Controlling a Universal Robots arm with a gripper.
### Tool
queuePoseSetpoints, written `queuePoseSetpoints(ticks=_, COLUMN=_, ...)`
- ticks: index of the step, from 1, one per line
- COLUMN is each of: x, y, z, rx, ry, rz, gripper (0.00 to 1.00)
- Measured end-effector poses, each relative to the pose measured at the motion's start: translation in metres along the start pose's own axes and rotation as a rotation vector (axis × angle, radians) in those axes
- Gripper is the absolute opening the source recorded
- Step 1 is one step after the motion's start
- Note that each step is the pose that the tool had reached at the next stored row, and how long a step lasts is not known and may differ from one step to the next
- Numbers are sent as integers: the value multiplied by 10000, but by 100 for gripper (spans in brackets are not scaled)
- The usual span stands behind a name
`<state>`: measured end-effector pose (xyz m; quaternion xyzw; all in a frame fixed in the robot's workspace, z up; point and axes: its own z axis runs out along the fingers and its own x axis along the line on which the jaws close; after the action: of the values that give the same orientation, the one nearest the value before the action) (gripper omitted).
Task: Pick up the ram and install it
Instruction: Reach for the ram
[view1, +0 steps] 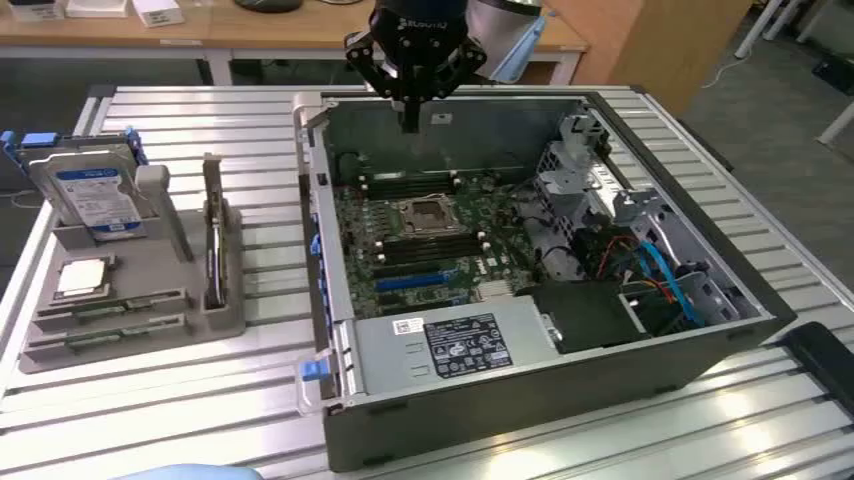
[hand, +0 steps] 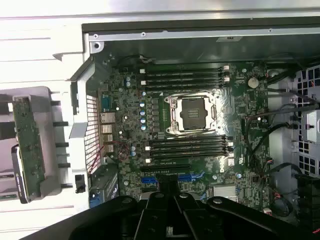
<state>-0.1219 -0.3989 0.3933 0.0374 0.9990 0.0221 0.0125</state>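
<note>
Ram (view1: 211, 230) stands on its long edge in the grey holder (view1: 187, 310) on the desk (view1: 200, 400), outside the case (view1: 534, 400) and not yet picked up. You find it well apart from the fingers (view1: 412, 112), off toward the exterior view's left, with the case's side wall between the two. Its long axis runs from left to right in that view, roughly at right angles to that wall. In the wrist view the ram (hand: 25, 145) shows only an end, at the left edge.

Fingers hang over the far end of the open case, above the board (view1: 414, 255). They appear clenched, and you can see nothing gripped between them. The memory slots (view1: 414, 182) beside the socket (view1: 427, 213) run across the exterior view. By my judgement the ram's long axis therefore lies roughly parallel to them.

Markings: white lettering on the body above the fingers appears to read ROBOTIQ. The drive (view1: 91, 190) in the holder carries a blue and white label, and a white and black label (view1: 461, 345) sits on the silver box at the case's near end. You cannot read the print on either.
</note>
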Motion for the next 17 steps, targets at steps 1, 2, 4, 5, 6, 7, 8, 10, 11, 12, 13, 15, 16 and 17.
queuePoseSetpoints(ticks=1, x=0, y=0, z=0, rx=1, ry=0, rz=0, gripper=10)
queuePoseSetpoints(ticks=2, x=0, y=0, z=0, rx=0, ry=0, rz=0, gripper=10)
queuePoseSetpoints(ticks=4, x=0, y=0, z=0, rx=0, ry=0, rz=0, gripper=10)
queuePoseSetpoints(ticks=5, x=0, y=0, z=0, rx=0, ry=0, rz=0, gripper=10)
queuePoseSetpoints(ticks=6, x=0, y=0, z=0, rx=0, ry=0, rz=0, gripper=10)
queuePoseSetpoints(ticks=7, x=0, y=0, z=0, rx=0, ry=0, rz=0, gripper=10)
queuePoseSetpoints(ticks=8, x=0, y=0, z=0, rx=0, ry=0, rz=0, gripper=10)
queuePoseSetpoints(ticks=10, x=0, y=0, z=0, rx=0, ry=0, rz=0, gripper=10)
queuePoseSetpoints(ticks=11, x=0, y=0, z=0, rx=0, ry=0, rz=0, gripper=10)
queuePoseSetpoints(ticks=12, x=5, y=0, z=1, rx=-1, ry=0, rz=2, gripper=10)
queuePoseSetpoints(ticks=13, x=8, y=0, z=1, rx=-2, ry=-2, rz=2, gripper=10)
queuePoseSetpoints(ticks=15, x=14, y=-1, z=0, rx=-1, ry=-1, rz=0, gripper=10)
queuePoseSetpoints(ticks=16, x=35, y=-3, z=-1, rx=0, ry=0, rz=0, gripper=10)
queuePoseSetpoints(ticks=17, x=66, y=-5, z=-2, rx=1, ry=0, rz=4, gripper=10)
